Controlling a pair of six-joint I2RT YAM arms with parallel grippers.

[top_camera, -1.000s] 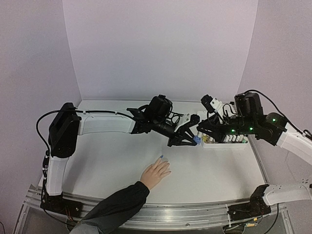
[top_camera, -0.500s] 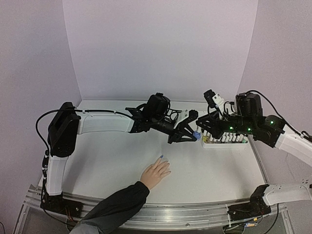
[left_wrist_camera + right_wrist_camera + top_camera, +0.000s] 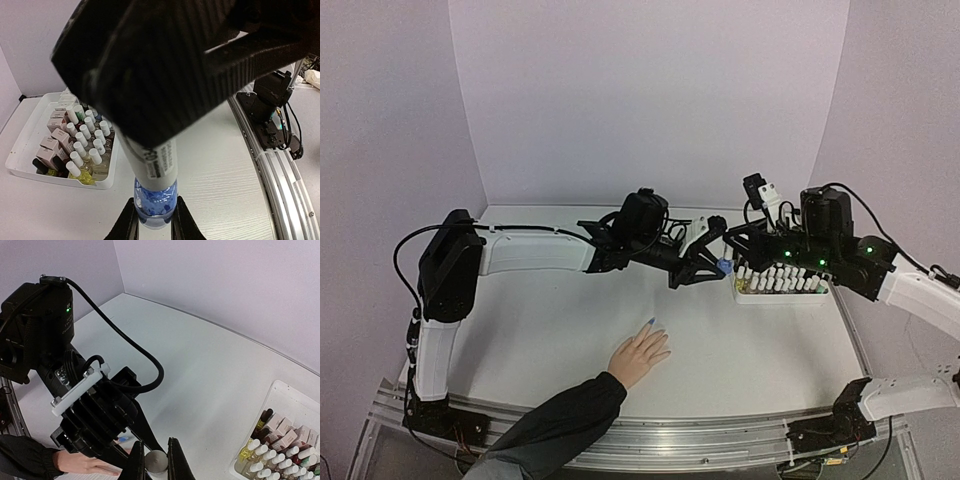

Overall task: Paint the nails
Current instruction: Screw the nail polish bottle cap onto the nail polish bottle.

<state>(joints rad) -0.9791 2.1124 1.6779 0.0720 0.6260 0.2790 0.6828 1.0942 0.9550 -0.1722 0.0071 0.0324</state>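
Observation:
A light-skinned hand (image 3: 640,355) in a dark sleeve lies flat on the table, and one nail (image 3: 650,321) at its far tip is painted blue. Beyond the hand, my left gripper (image 3: 720,270) is shut on a small blue polish bottle (image 3: 155,202), its fingers (image 3: 181,220) on either side of the glass. The bottle's white cap (image 3: 150,160) points toward my right gripper (image 3: 156,460), which is shut on the cap's round end (image 3: 156,462). The hand (image 3: 85,462) and a blue nail (image 3: 122,438) show under the left arm in the right wrist view.
A white tray (image 3: 780,298) with several white-capped polish bottles and small boxes stands at the right, just beside the held bottle. The tray (image 3: 60,179) is also in the left wrist view. The table's metal front rail (image 3: 650,440) runs past the sleeve.
Both grippers, joined at the bottle and cap, have risen and moved slightly back toward the tray. The hand on the table has stayed still.

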